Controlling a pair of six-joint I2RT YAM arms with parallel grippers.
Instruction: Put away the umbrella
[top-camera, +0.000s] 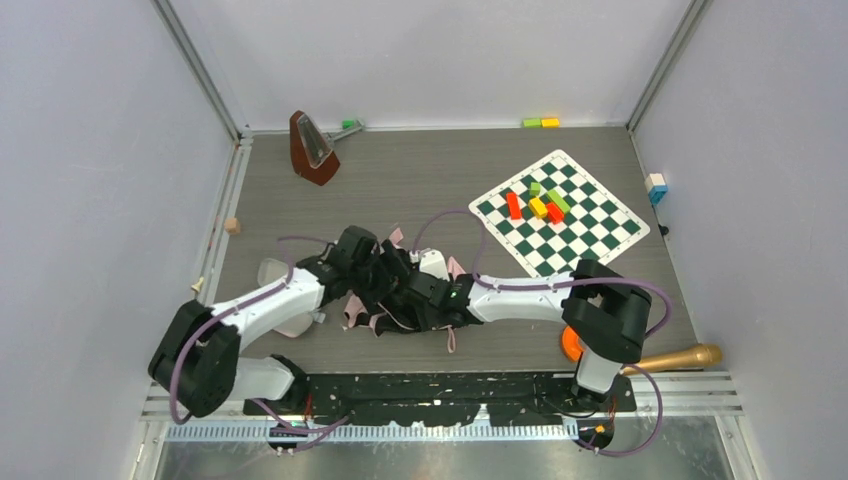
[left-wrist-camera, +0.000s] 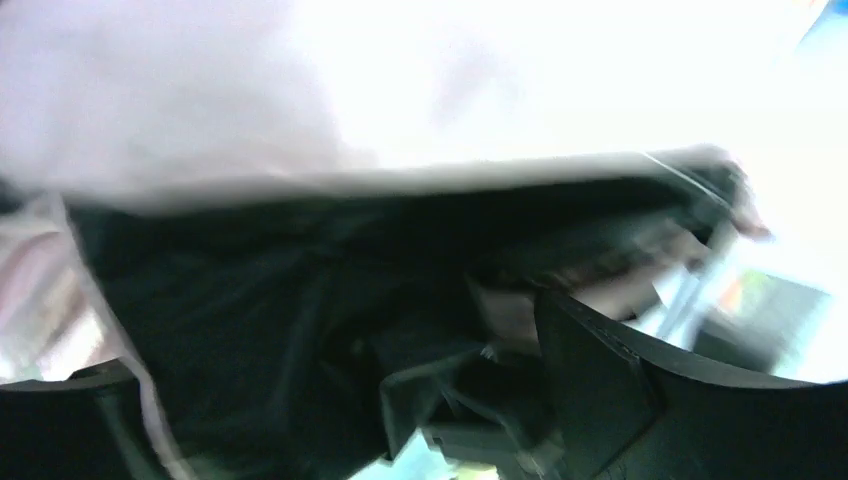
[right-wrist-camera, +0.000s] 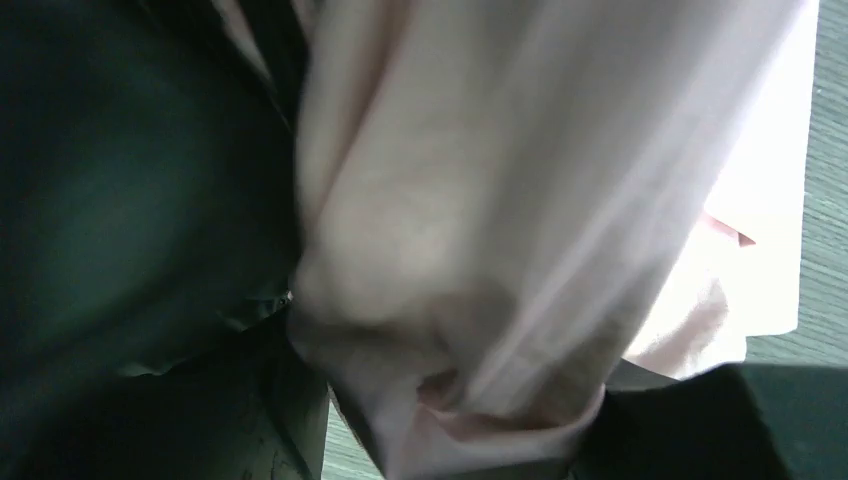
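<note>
Top view: the umbrella (top-camera: 390, 318) is lying in a crumpled heap on the table (top-camera: 420, 185), near the front edge and about midway between my two arm bases. Mostly black canopy is showing, with pale pink folds and trim poking out round the edges.

I am reaching into the heap from both sides. My left gripper (top-camera: 370, 272) is coming in from the left and my right gripper (top-camera: 418, 292) from the right. The two are sitting close together over the fabric.

Left wrist view, blurred: my fingers (left-wrist-camera: 600, 390) are standing wide apart, released. Black canopy is bunching between them, and washed-out pale pink cloth is filling the upper frame.

Right wrist view: pink fabric is filling the middle and black fabric the left, with a strip of table showing at the right edge. I am not making out the fingers here, so I cannot tell whether this gripper is released or clenching on cloth.

Surroundings: a chessboard mat (top-camera: 560, 212) is lying at back right, well apart from the umbrella, and is carrying coloured blocks (top-camera: 540, 205). A metronome (top-camera: 312, 148) is standing at back left. An orange disc (top-camera: 570, 345) is showing partly under my right arm, and a gold-coloured rod (top-camera: 685, 356) is lying just beside it at front right.
</note>
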